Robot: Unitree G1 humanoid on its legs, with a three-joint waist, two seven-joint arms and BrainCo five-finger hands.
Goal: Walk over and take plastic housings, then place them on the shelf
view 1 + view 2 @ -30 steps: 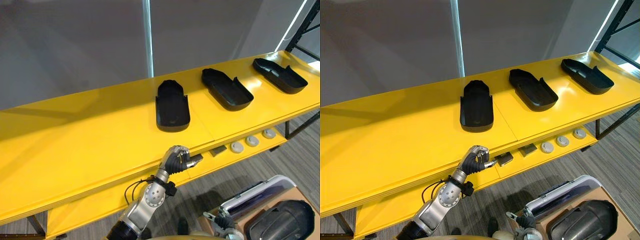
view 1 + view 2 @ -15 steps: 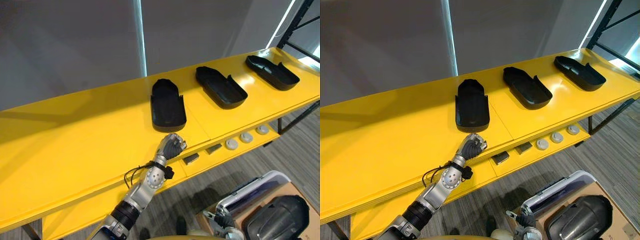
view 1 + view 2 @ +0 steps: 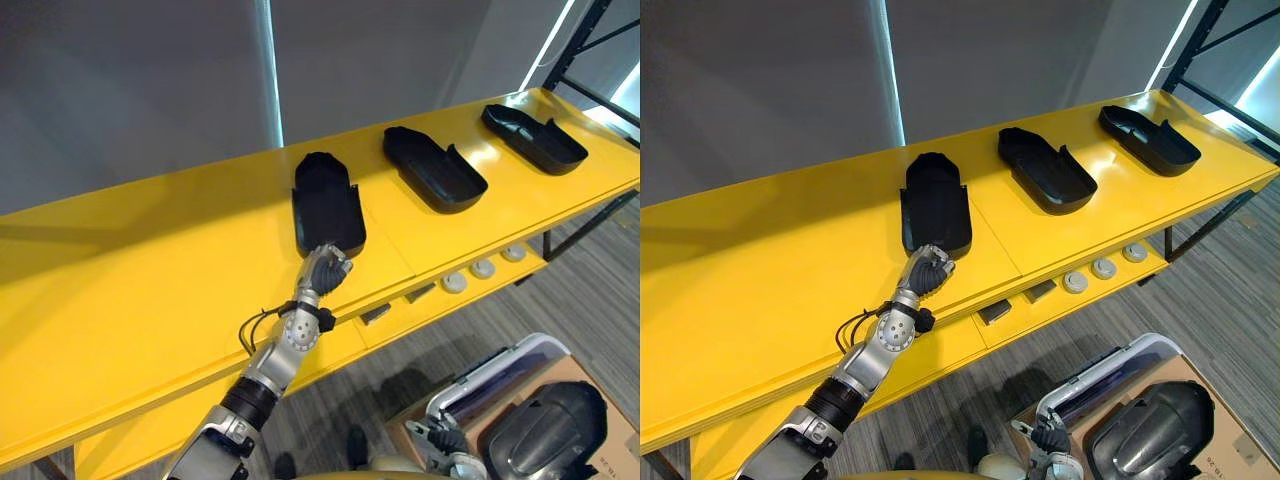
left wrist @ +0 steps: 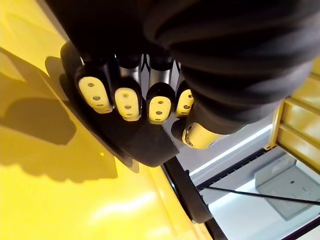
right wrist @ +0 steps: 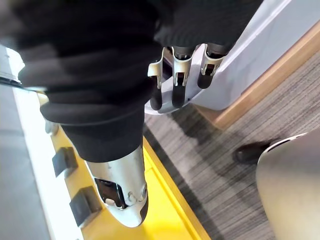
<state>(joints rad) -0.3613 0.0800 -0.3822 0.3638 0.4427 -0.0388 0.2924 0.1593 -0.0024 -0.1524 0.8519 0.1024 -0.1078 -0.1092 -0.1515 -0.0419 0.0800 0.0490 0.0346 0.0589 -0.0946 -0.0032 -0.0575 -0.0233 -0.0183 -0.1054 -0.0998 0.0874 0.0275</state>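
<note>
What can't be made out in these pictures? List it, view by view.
Eye views: the left hand covers the nearest housing's near edge; contact unclear.
Left wrist view: its curled fingers block that edge too.
Left eye view: round parts on the lower shelf are too small to identify.
Same view: the bottom edge cuts off the boxed housing.

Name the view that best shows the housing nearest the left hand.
Left eye view: the whole housing lies hollow side up on the yellow shelf, left hand at its near end. Right eye view shows the same. Left wrist view catches its near end close up.
</note>
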